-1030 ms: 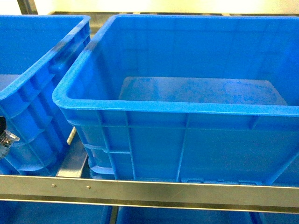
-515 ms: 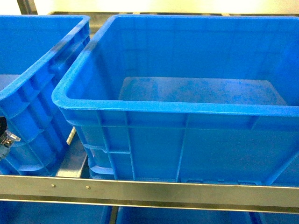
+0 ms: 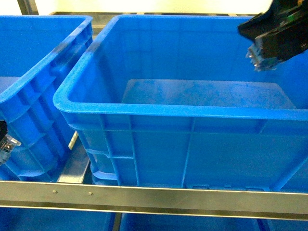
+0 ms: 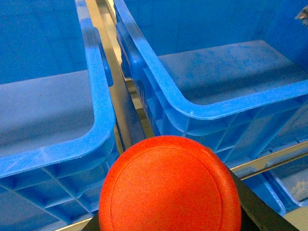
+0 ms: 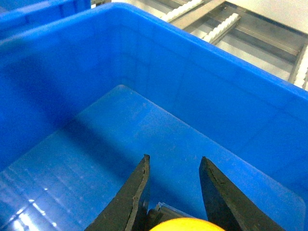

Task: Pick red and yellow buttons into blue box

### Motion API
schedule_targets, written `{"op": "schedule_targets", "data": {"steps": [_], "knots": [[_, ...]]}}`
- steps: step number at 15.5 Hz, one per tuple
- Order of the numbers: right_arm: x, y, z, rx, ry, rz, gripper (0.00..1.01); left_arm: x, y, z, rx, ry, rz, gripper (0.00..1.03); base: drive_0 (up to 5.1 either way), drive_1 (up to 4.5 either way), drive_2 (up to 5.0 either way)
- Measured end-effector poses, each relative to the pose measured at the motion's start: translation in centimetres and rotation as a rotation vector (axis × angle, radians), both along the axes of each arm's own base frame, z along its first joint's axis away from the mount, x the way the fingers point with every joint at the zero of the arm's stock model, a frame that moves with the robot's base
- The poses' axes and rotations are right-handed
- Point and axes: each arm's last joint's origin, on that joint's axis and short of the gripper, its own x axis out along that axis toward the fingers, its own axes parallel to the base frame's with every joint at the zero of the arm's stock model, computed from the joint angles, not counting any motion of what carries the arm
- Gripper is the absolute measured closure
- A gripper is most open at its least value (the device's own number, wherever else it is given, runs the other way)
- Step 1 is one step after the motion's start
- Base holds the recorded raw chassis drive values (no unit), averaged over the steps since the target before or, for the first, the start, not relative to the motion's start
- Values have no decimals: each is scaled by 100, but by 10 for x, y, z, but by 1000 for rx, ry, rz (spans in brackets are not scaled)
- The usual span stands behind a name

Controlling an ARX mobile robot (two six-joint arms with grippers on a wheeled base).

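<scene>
Over the blue box (image 3: 159,109), the yellow button (image 5: 185,224) is held tight by the right end effector (image 3: 269,45). The red button (image 4: 169,185) is held by the left end effector; its grip cannot be seen. Next, the yellow button should be dropped.

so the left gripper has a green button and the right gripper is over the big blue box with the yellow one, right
Not quite. The left wrist view shows a red button, not a green one, filling the bottom of the frame at the left gripper. The rest holds: the right gripper is over the blue box with the yellow button.
</scene>
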Motion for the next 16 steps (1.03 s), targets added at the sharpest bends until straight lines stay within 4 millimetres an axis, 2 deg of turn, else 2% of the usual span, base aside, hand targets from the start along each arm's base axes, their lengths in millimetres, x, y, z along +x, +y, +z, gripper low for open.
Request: {"op": "schedule_targets", "data": {"steps": [1, 3, 5, 6, 9, 10, 13, 14, 15, 16], "knots": [[14, 5, -14, -41, 47, 4, 72, 0, 0, 0, 0, 0, 0, 70, 0, 0, 0], [30, 6, -35, -112, 96, 4, 71, 0, 0, 0, 0, 0, 0, 70, 0, 0, 0], [38, -1, -37, -130, 95, -12, 52, 0, 0, 0, 0, 0, 0, 70, 0, 0, 0], [40, -6, -35, -128, 91, -24, 35, 0, 0, 0, 0, 0, 0, 70, 0, 0, 0], [39, -14, -32, -99, 97, -36, 4, 0, 0, 0, 0, 0, 0, 70, 0, 0, 0], [33, -18, -23, -69, 83, -35, 2, 0, 0, 0, 0, 0, 0, 70, 0, 0, 0], [1, -43, 12, 16, -33, -78, 3, 0, 0, 0, 0, 0, 0, 70, 0, 0, 0], [-13, -52, 18, 36, -46, -90, 3, 0, 0, 0, 0, 0, 0, 70, 0, 0, 0], [-57, -76, 25, 107, -100, -157, 3, 0, 0, 0, 0, 0, 0, 70, 0, 0, 0], [-126, -96, 23, 286, -227, -295, 3, 0, 0, 0, 0, 0, 0, 70, 0, 0, 0]]}}
